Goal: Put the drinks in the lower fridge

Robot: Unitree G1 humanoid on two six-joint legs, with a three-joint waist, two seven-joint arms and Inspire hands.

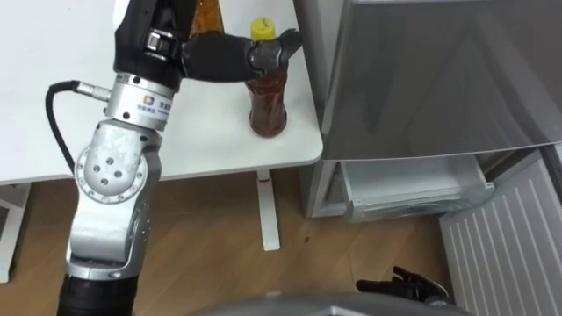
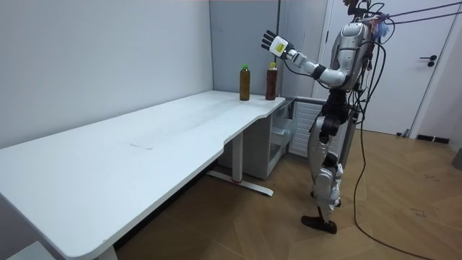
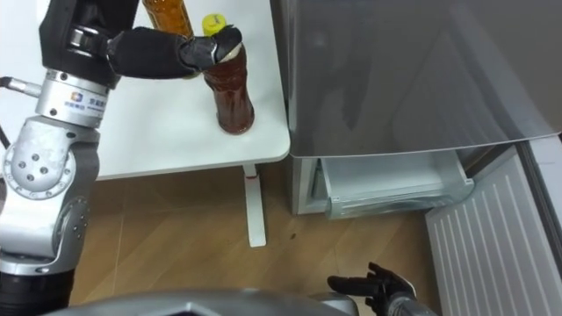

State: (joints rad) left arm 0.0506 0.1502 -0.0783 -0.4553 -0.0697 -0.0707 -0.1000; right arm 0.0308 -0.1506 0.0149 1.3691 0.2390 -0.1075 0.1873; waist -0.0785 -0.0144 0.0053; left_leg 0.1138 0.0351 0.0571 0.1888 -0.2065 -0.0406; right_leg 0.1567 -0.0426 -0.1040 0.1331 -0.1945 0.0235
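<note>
Step one, grabbing: my left hand, fingers spread wide, thumb by the yellow-capped bottle on the table at 12 o'clock, must next close round it; right hand hangs loose.

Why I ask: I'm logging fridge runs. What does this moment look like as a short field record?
front drink: yellow-capped bottle, brown liquid, upright near the corner of the white table
second drink: amber bottle, upright behind it, partly hidden
left hand: fingers straight, tips pointing up and away, above the bottles
right hand: low, relaxed, holding nothing
lower fridge door: open
fridge drawer: visible, no drinks seen in it
</note>
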